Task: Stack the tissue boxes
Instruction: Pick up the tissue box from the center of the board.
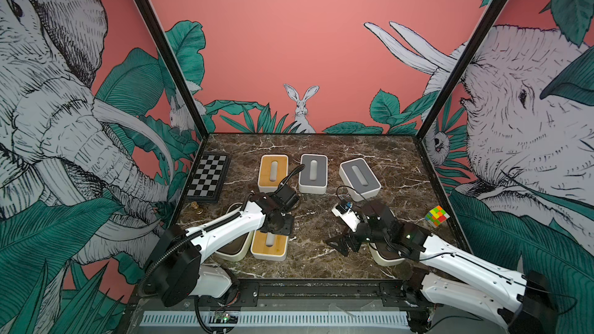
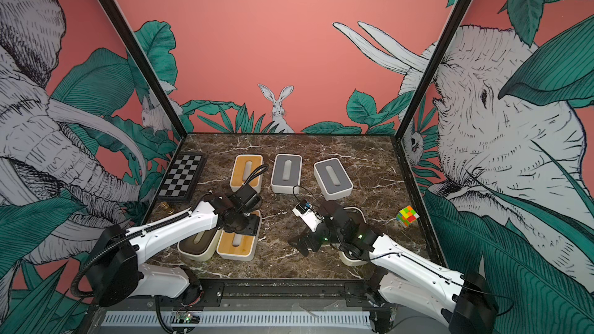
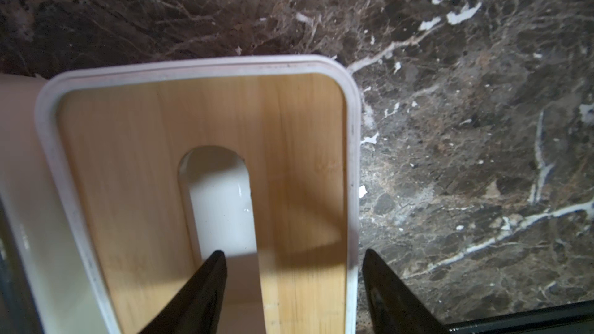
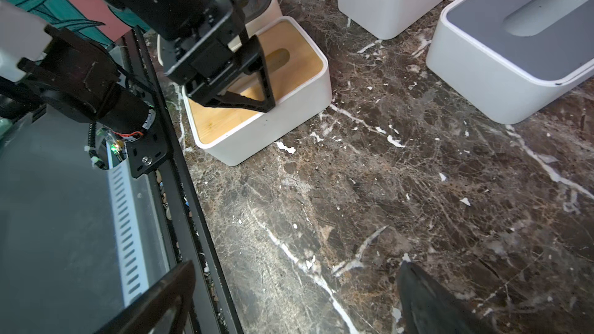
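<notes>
Left gripper (image 3: 294, 253) is down on the near tan-lidded tissue box (image 1: 268, 247). One finger (image 3: 215, 271) pokes into the lid slot and the other sits just outside the long side wall. So the jaws straddle that strip of lid and wall but aren't clamped, since there's a gap on the slot side.

That box sits at the front left of the marble table (image 1: 321, 252), right up against a cream box with a dark lid (image 1: 231, 249), which is mostly under the left arm. The second cream box (image 1: 382, 257) is half hidden under the right arm.

The other tan box (image 1: 273, 171) and the two grey boxes (image 1: 313, 173) (image 1: 360, 178) line up across the back.

Right gripper (image 4: 297, 264) hangs spread wide over bare marble near the front middle, holding nothing.

Checkered board (image 1: 209, 176) is far left, colourful cube (image 1: 437, 216) far right.
</notes>
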You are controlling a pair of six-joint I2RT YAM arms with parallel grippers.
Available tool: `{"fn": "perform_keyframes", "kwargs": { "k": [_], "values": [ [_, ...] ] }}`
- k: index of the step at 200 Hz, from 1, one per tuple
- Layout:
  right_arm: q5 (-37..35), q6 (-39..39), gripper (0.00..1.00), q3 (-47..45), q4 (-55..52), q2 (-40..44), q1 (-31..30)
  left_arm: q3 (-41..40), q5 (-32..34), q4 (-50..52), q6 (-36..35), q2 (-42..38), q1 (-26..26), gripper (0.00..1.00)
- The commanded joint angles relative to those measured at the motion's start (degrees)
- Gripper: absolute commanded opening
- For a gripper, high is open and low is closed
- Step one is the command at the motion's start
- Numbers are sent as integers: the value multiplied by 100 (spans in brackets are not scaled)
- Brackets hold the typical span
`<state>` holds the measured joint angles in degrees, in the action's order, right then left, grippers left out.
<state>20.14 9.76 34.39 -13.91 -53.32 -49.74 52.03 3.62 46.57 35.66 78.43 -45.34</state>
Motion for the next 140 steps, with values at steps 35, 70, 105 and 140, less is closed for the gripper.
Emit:
{"fn": "perform_keyframes", "kwargs": {
  "k": [35,70,105,140],
  "values": [
    [-122,83,98,-21,365,-4,-47,147,69,25,260,156,-104,69],
    [-83,80,98,6,526,-64,-54,134,97,-75,364,230,-202,68],
    [-122,41,98,52,442,27,-47,80,96,-105,440,304,-246,65],
    [-205,16,98,39,389,138,-53,31,164,-122,464,313,-247,64]
  ]
}}
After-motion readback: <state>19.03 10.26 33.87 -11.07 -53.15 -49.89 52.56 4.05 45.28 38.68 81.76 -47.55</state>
